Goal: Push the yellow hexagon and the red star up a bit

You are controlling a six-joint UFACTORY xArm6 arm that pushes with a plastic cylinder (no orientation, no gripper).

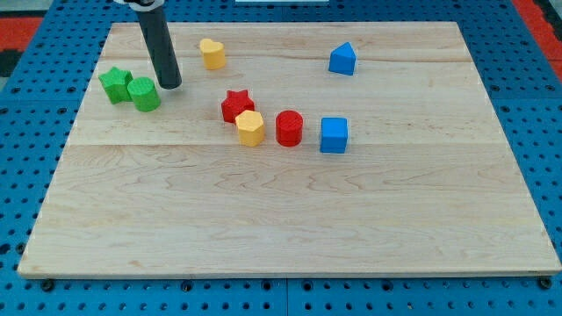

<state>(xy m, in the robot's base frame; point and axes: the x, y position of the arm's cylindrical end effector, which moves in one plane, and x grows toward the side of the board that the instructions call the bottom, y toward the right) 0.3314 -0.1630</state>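
I see a pale wooden board made of planks, lying on a blue pegboard surface. In the upper left of the frame a green star block touches a green cylinder block. A yellow heart block sits near the top edge, with a blue pointed block at upper right. Near the centre, a red star block touches a yellow hexagon block, followed rightwards by a red cylinder block and a blue cube block.

Our rod is cut off by the view's top edge at 11 o'clock. The yellow hexagon hides the red star's 5 o'clock corner.
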